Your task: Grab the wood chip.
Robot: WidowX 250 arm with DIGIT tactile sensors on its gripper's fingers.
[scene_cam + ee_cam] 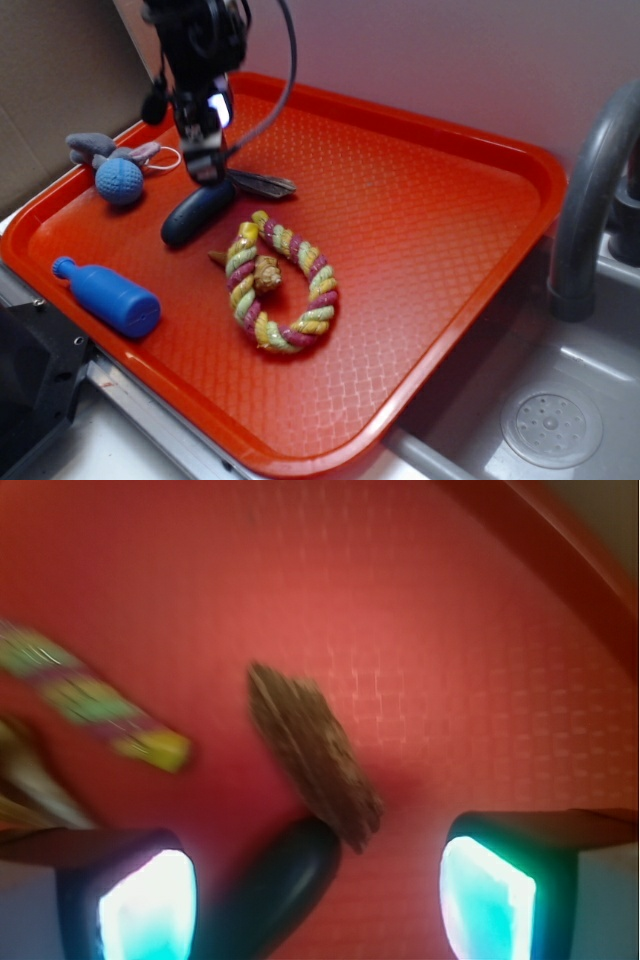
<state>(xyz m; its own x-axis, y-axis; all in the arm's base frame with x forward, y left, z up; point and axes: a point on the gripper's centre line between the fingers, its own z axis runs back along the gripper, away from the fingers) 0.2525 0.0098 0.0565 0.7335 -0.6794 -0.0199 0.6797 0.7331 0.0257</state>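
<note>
The wood chip (262,183) (315,755) is a thin grey-brown sliver lying flat on the orange tray (430,230), its near end touching a dark navy oblong object (198,213) (280,890). My gripper (207,168) (318,910) hangs just above the chip's left end and the navy object's tip. Its jaws stand wide open with nothing held; in the wrist view the chip's near end and the navy tip lie between the two pads (150,905).
A multicoloured rope ring (282,285) (95,705) with a tan shell-like object inside it lies mid-tray. A blue bottle toy (108,297) and a blue ball with grey fabric (118,178) sit at the tray's left. A grey faucet (585,210) and sink stand right.
</note>
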